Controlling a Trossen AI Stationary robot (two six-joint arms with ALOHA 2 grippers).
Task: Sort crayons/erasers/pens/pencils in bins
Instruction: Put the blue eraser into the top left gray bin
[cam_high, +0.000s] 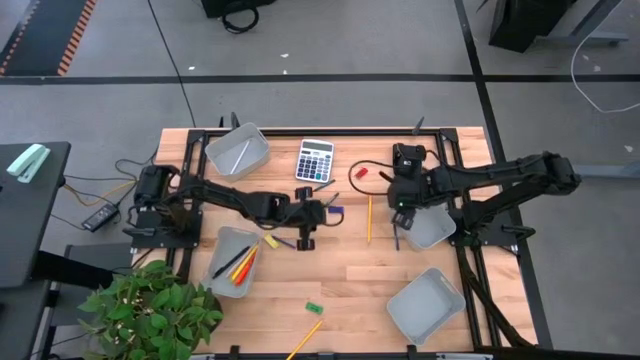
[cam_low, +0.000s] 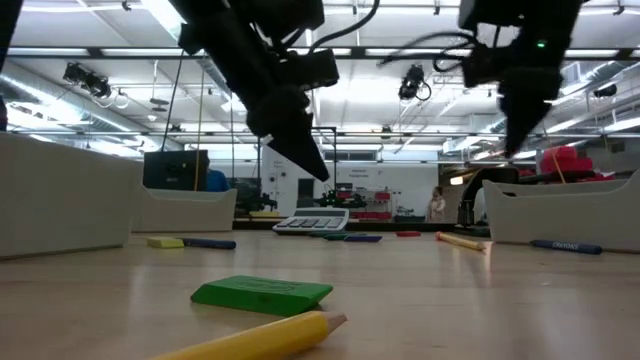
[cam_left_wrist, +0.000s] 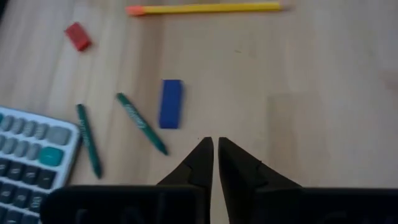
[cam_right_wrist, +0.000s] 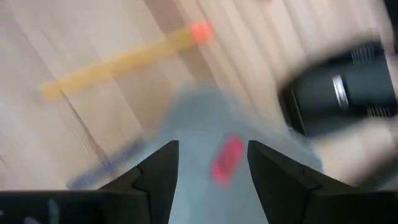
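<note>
My left gripper (cam_high: 306, 241) (cam_left_wrist: 214, 149) is shut and empty above the table's middle. Just beyond it lie a blue eraser (cam_left_wrist: 171, 103), two dark green sticks (cam_left_wrist: 142, 123) and, farther off, a red eraser (cam_left_wrist: 78, 36) and a yellow pencil (cam_left_wrist: 205, 8). My right gripper (cam_high: 398, 236) (cam_right_wrist: 211, 163) is open over the left edge of the grey bin (cam_high: 432, 228) at the right. A red eraser (cam_right_wrist: 226, 157) shows blurred in the gap between the fingers, over the bin's floor (cam_right_wrist: 199, 118), touching neither. A dark blue stick (cam_right_wrist: 106, 165) lies at the bin's edge.
A calculator (cam_high: 314, 160) lies at the far middle. Bins stand at the far left (cam_high: 237, 152), the near left (cam_high: 232, 262) with several sticks inside, and the near right (cam_high: 427, 305). A green eraser (cam_high: 314, 307) and a pencil (cam_high: 305, 340) lie near the front edge.
</note>
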